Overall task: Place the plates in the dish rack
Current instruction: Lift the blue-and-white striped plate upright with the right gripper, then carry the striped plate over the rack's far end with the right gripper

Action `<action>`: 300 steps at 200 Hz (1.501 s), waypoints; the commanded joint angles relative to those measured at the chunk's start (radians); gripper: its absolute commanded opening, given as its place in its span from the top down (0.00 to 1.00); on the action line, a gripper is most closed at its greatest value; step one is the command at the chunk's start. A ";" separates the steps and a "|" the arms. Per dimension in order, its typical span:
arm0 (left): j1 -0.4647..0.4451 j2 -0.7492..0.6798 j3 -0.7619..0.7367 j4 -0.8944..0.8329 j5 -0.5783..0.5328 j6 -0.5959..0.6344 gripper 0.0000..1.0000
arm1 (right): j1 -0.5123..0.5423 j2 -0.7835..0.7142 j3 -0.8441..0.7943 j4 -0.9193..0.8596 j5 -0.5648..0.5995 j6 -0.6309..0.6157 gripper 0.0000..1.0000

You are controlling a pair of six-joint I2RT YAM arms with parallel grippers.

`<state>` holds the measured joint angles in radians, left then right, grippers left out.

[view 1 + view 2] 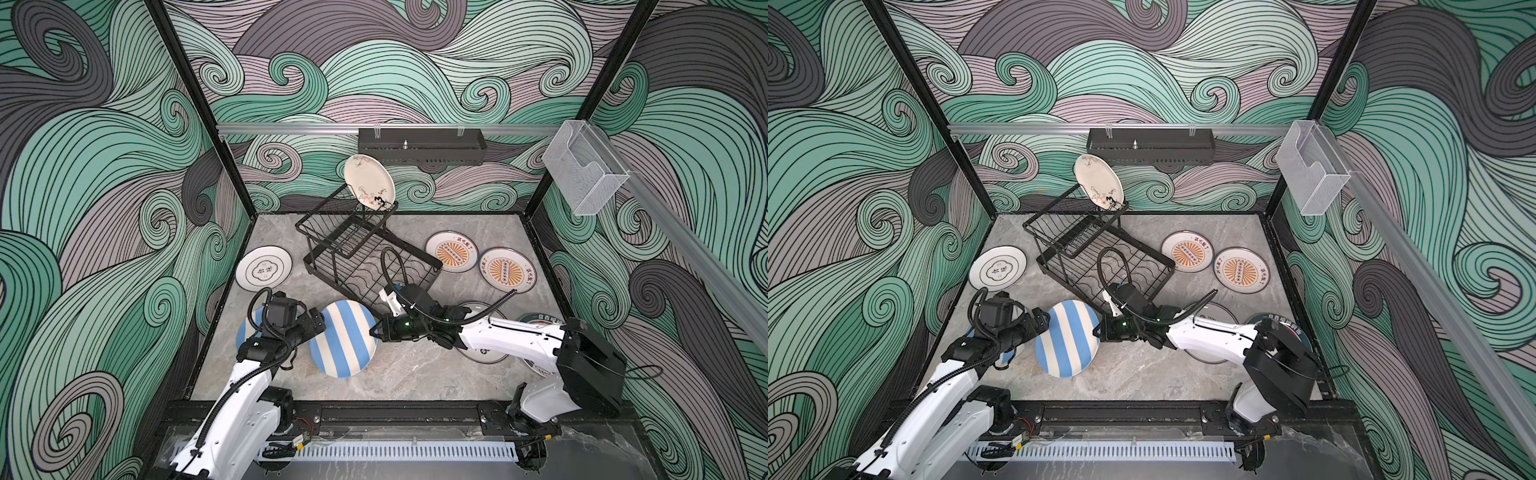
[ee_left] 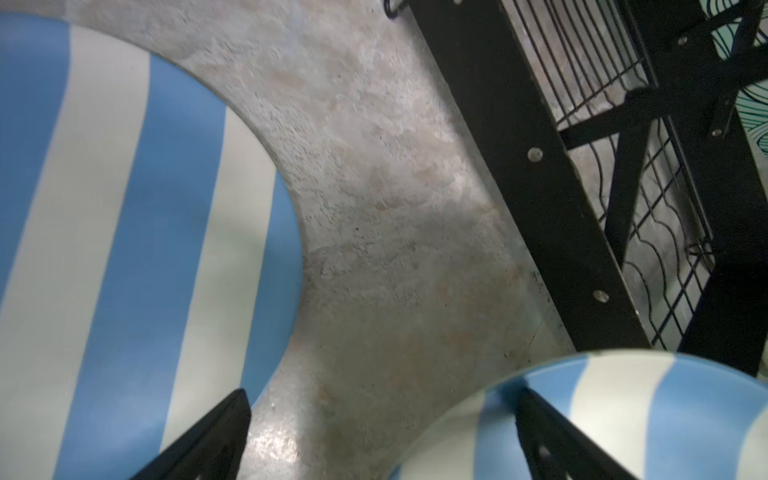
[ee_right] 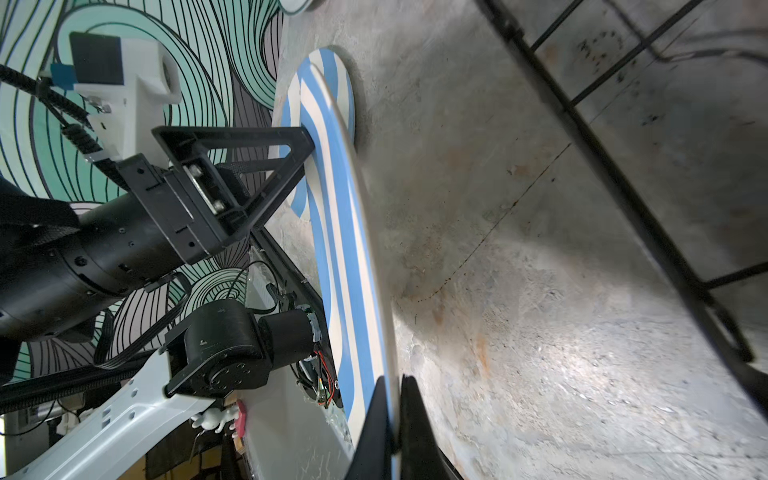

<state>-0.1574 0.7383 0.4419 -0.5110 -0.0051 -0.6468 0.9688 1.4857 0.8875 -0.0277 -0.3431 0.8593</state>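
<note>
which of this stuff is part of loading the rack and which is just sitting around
Part of the job: dish rack, doodle plate, held striped plate, second striped plate, two sunburst plates, black-patterned white plate, teal-rimmed plate.
Just there: perforated tray, clear box.

Striped plate [image 1: 344, 338]: broad blue and cream bands, loud. Second striped plate [image 1: 244, 330]: same blue, same cream. Doodle plate [image 1: 369, 179]: cream, small dark scribbles. Sunburst plates [image 1: 451, 251] [image 1: 507, 270]: white, orange rays, dark rim line. Emblem plate [image 1: 264, 267]: white, black outline motif. Dish rack [image 1: 415, 249]: black wire. Rear tray [image 1: 422, 145]: matte black, perforated. Desk [image 1: 415, 374]: grey marble, rusty flecks. Walls [image 1: 104, 166]: teal, lilac, grey swirls, black-lined.
</note>
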 commanded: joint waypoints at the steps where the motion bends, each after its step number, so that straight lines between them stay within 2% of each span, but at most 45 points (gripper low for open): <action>1: 0.004 0.031 0.030 -0.027 -0.103 0.002 0.01 | -0.037 -0.105 -0.014 -0.064 0.038 -0.065 1.00; 54: 0.004 0.127 0.040 0.016 -0.135 -0.018 0.01 | -0.138 -0.318 -0.025 -0.290 0.057 -0.188 1.00; 92: 0.004 0.180 0.016 0.061 -0.070 -0.034 0.01 | -0.258 -0.448 0.044 -0.492 0.064 -0.327 1.00; 129: 0.005 0.219 -0.003 0.091 0.021 -0.039 0.01 | -0.380 -0.455 0.208 -0.628 0.085 -0.479 1.00; 173: 0.004 0.251 -0.020 0.113 0.122 -0.024 0.01 | -0.415 -0.353 0.463 -0.633 0.107 -0.616 1.00; 235: 0.003 0.181 -0.026 0.153 0.211 -0.019 0.01 | -0.416 -0.118 0.857 -0.566 0.133 -0.783 1.00; 258: 0.003 0.181 0.020 0.110 0.211 0.007 0.01 | -0.411 -0.009 1.010 -0.517 0.153 -0.839 1.00; 300: 0.003 0.158 0.120 0.029 0.175 0.073 0.01 | -0.377 0.193 1.269 -0.480 0.266 -0.966 1.00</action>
<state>-0.1574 0.9218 0.4843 -0.4316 0.1837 -0.6266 0.5716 1.6073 2.0476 -0.5949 -0.1547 -0.0025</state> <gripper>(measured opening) 0.986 0.053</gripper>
